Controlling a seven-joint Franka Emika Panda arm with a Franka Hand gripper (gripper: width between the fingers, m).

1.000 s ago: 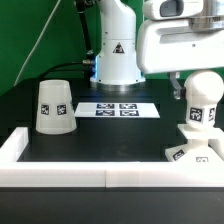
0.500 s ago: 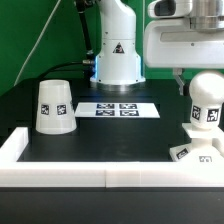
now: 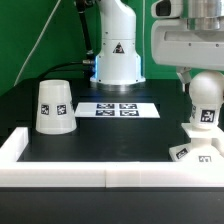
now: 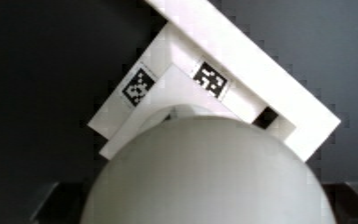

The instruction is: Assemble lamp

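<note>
The bulb [image 3: 204, 103] stands upright at the exterior view's right, its stem just above the flat square base [image 3: 192, 152] lying in the front right corner. My gripper [image 3: 200, 80] comes down from the top right and is shut on the bulb's round head. In the wrist view the bulb's head [image 4: 202, 170] fills the near field between my dark fingertips [image 4: 48, 200], with the tagged base [image 4: 167, 100] below it. The cup-shaped shade [image 3: 54, 106] stands mouth down at the exterior view's left, far from my gripper.
The marker board [image 3: 118, 108] lies mid-table in front of the white robot pedestal [image 3: 118, 55]. A raised white wall [image 3: 100, 176] runs along the front edge and both sides; it also shows in the wrist view [image 4: 247, 50] beside the base.
My gripper has moved toward the exterior view's right, and the bulb has shifted slightly right with it. The base has also shifted slightly right; the shade has not moved.
</note>
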